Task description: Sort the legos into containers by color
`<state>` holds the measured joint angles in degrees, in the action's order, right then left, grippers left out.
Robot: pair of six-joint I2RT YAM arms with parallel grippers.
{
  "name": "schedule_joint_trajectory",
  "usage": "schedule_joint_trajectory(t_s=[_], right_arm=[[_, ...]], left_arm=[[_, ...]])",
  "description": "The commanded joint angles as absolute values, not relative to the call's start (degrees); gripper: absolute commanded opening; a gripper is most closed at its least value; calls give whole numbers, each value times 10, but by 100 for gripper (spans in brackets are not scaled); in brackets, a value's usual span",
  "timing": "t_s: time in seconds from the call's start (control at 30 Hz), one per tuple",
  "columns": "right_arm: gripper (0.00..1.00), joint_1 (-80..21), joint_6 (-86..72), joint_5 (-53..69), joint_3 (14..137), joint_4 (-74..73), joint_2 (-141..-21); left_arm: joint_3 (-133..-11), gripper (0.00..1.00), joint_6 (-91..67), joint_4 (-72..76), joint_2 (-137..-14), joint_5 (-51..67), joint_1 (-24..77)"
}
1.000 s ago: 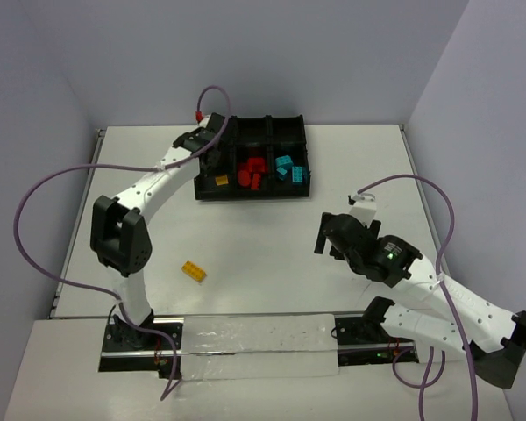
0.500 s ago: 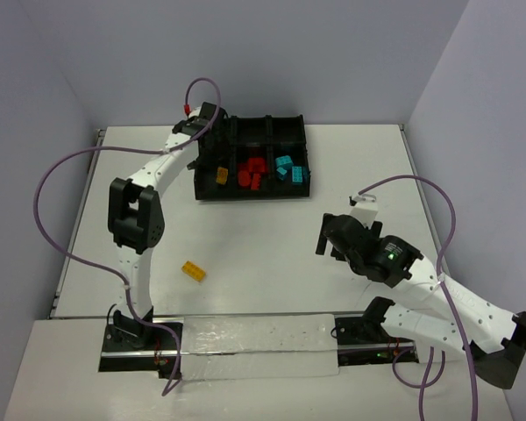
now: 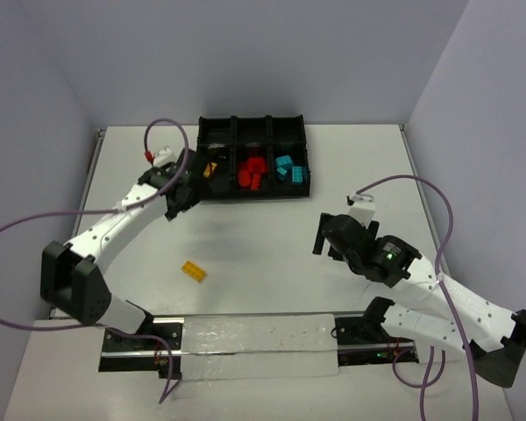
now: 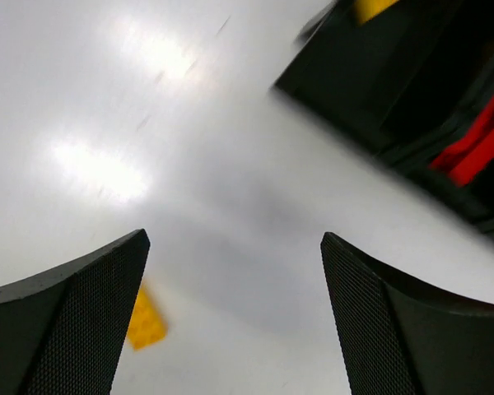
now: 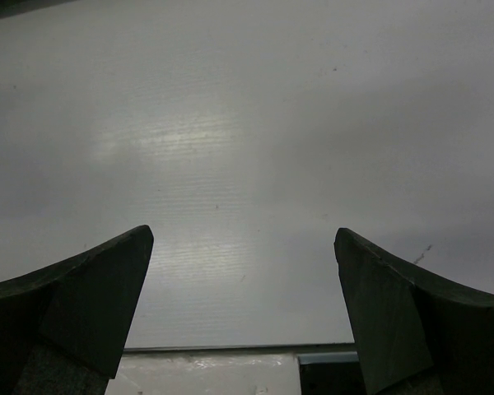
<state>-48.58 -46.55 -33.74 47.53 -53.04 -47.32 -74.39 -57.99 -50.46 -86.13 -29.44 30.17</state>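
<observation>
The black tray (image 3: 252, 127) stands at the back of the table, and its containers in the near row hold legos: a yellow one (image 3: 212, 168) on the left, red ones (image 3: 250, 172) in the middle, cyan ones (image 3: 288, 168) on the right. One more yellow brick (image 3: 193, 271) lies loose on the table. My left gripper (image 3: 177, 207) hangs open and empty just off the tray's near left corner. In the left wrist view the left gripper (image 4: 235, 243) frames bare table, with the loose yellow brick (image 4: 145, 321) by its left finger and the tray (image 4: 370, 74) top right. My right gripper (image 3: 323, 237) is open over bare table, as the right wrist view of that gripper (image 5: 243, 234) shows.
Purple cables loop off both arms (image 3: 35, 228). A clear plastic strip (image 3: 259, 344) lies along the near edge between the two bases. The table's near edge (image 5: 230, 350) shows just under the right gripper's fingers.
My left gripper opened over the tray's near left compartment, left a yellow brick there, and has drawn back to the near left, off the tray. The right arm has not moved.
</observation>
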Motion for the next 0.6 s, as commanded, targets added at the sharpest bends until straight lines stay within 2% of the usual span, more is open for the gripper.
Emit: schedule_joint_trajectory(t_s=[0.0,0.2,0.47,0.57], right_arm=[[98,-497,-465,-337,475,-491,-499],[98,-511,-473,-334,477,-484,-510],[98,-513,-475,-352,477,-509,-495],[98,-514,-479,-352,475,-512,-492]], left_arm=[[-640,97,-796,-582,-811,-323,374],[-527,98,-938,-604,-805,-266,428],[-471,97,-960,-546,-809,-241,437],[-455,93,-962,-523,-821,-235,437]])
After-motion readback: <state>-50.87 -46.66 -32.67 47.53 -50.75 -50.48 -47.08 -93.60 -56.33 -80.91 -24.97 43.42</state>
